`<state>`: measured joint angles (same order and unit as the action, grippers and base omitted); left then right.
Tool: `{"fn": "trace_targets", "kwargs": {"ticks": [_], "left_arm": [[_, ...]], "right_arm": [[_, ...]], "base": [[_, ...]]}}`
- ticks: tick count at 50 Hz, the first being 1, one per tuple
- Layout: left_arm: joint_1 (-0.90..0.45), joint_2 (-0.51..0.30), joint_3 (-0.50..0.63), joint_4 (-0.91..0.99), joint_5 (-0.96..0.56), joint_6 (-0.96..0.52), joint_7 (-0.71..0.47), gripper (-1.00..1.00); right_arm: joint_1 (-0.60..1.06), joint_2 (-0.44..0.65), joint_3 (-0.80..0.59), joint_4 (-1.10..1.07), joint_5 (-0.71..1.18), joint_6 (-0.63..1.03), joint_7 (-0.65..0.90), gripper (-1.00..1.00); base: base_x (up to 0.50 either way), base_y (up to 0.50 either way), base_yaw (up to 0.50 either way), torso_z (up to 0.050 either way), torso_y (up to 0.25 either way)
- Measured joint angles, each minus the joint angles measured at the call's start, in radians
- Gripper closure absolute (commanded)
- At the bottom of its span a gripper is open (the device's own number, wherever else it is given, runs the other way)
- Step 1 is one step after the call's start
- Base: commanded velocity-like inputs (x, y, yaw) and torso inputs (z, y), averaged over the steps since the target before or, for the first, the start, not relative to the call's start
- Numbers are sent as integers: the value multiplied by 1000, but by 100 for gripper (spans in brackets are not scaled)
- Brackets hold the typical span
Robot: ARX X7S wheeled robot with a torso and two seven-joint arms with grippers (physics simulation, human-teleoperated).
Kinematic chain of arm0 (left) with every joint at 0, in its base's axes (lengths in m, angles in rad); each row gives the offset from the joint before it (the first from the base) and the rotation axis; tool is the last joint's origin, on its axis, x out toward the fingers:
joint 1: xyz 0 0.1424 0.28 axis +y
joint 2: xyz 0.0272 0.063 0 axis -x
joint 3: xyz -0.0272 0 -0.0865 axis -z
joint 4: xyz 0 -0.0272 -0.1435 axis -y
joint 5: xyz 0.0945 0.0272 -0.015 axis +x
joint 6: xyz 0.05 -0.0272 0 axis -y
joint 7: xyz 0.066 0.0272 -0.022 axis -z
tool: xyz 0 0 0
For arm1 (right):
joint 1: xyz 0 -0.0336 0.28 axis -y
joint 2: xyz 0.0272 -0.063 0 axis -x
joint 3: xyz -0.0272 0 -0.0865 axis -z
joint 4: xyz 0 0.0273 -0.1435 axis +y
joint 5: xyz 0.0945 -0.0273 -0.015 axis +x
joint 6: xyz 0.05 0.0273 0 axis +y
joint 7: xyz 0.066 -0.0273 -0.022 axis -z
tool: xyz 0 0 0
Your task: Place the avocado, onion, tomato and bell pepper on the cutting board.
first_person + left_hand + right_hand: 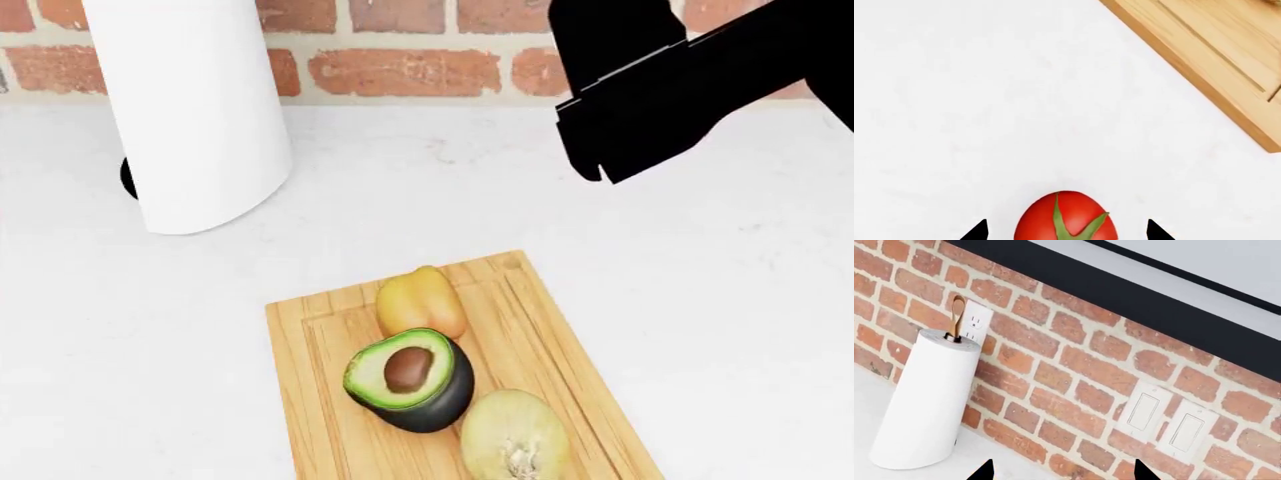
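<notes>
The red tomato [1066,217] with its green calyx lies on the white counter between the spread fingertips of my left gripper [1067,231], which is open; the tips stand apart from its sides. A corner of the wooden cutting board [1214,55] lies beyond it. In the head view the cutting board [534,330] carries the bell pepper [420,300], the halved avocado [407,378] with its pit up, and the onion [514,435]. The tomato and left gripper are out of the head view. My right gripper [1064,472] is open and empty, raised and facing the brick wall.
A white paper towel roll [194,110] stands at the back left of the counter and also shows in the right wrist view [921,405]. My black right arm [681,85] hangs over the back right. A brick wall [1074,365] with an outlet and switches [1167,425] runs behind.
</notes>
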<state>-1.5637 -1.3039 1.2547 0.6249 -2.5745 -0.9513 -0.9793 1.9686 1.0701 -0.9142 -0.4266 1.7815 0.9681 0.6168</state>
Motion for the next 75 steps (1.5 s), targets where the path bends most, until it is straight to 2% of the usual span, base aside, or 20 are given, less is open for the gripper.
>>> {"fn": "trace_targets", "kwargs": {"ticks": [24, 25, 33, 41, 57, 75], "left_arm": [[111, -26, 28, 19, 132, 56, 93, -100], [114, -27, 29, 21, 135, 57, 95, 100], [95, -22, 11, 18, 160, 31, 88, 100], [-16, 26, -28, -37, 132, -74, 45, 100], [-290, 274, -112, -261, 77, -302, 53, 100], [-356, 509, -176, -408, 136, -389, 159, 100]], "right_arm": [[2, 23, 14, -19, 29, 7, 22, -100], [2, 24, 14, -19, 30, 7, 23, -100], [2, 26, 18, -24, 38, 7, 28, -100], [16, 18, 24, -13, 34, 13, 30, -100], [38, 24, 39, 17, 19, 16, 67, -100], [33, 33, 43, 33, -12, 15, 86, -100]], "base": [[0, 0, 0, 0, 0], [0, 0, 0, 0, 0], [0, 0, 0, 0, 0], [0, 0, 0, 0, 0], [0, 0, 0, 0, 0], [0, 0, 0, 0, 0]]}}
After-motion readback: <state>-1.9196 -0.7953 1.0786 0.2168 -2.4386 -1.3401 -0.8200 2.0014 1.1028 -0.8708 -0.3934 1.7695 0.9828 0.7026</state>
